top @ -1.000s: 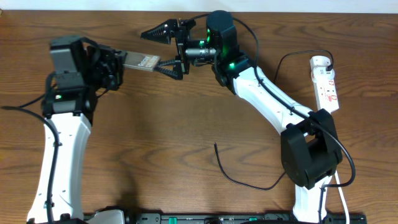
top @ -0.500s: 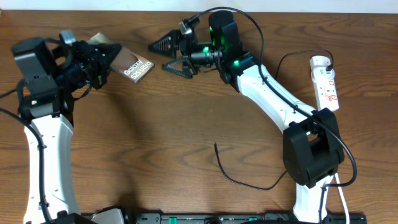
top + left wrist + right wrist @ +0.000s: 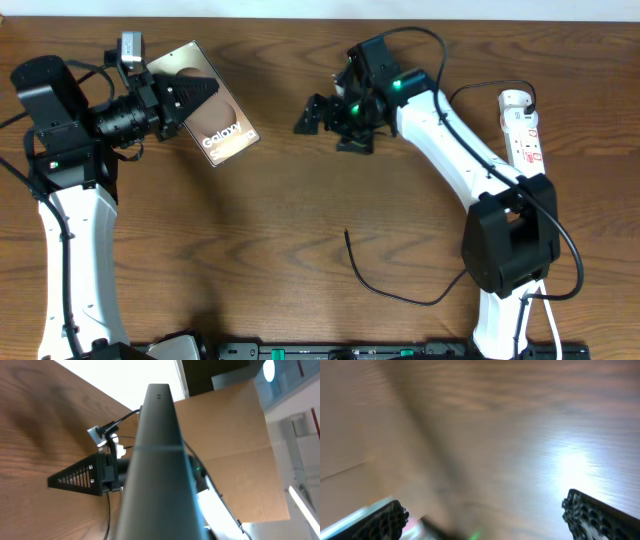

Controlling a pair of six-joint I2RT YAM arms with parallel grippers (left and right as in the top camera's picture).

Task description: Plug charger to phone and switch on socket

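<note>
Left gripper [image 3: 196, 99] pinches the phone [image 3: 226, 132]. Right gripper [image 3: 330, 125], fingers spread wide, hangs near the phone's right. Charger [image 3: 392, 291] and socket [image 3: 526, 132] lie well apart from the phone on the bench [image 3: 270, 250].

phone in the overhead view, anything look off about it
Yes. The phone is not lying flat: the left gripper clamps it across the middle and holds it tilted, screen up, askew to the table edges. The charger lies loose on the table well away, its plug tip connected to nothing.
</note>
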